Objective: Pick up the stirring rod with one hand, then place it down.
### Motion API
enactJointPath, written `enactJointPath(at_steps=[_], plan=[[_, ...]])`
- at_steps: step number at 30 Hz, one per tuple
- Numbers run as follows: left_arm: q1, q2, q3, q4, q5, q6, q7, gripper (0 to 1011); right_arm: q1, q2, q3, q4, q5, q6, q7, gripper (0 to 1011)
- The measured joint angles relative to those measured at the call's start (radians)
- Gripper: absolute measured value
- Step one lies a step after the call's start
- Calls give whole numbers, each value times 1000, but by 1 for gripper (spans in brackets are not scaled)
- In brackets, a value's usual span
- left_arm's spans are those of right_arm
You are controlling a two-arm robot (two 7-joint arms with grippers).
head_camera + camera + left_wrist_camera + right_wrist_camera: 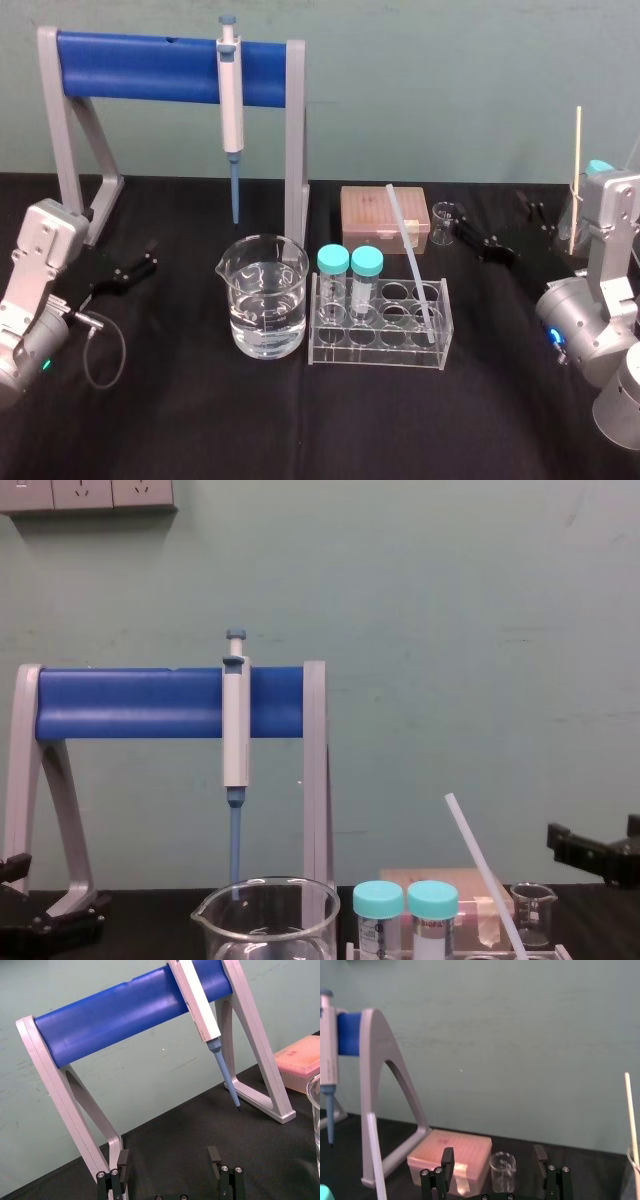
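Presently | thin white translucent stirring rod (412, 255) leans in clear rack (330, 352) | black right gripper (493, 1156) released, apart rightward | left gripper (168, 1156) released, parked

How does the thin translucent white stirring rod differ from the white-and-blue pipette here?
The thin translucent white stirring rod leans tilted in the clear tube rack; the white-and-blue pipette hangs upright on the blue-barred stand. The rod is plain and pencil-thin; the pipette is thicker, with a blue tip. Both are long and slender.

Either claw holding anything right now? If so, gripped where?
Nothing held: the left claw and right claw are both open and empty; the stirring rod leans in the tube rack.
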Motion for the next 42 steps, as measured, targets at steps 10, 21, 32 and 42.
enactJointPath(at_steps=[10,21,32,42], plan=[[0,0,0,0,0,0,0,1000,-11,-9,13,22,-41,41,-8,1003],[0,0,0,0,0,0,0,1000,-12,-13,14,27,-52,54,-8,1003],[0,0,0,0,0,0,0,1000,-12,-12,14,26,-50,51,-8,1003],[0,0,0,0,0,0,0,1000,-12,-12,14,25,-49,49,-8,1003]])
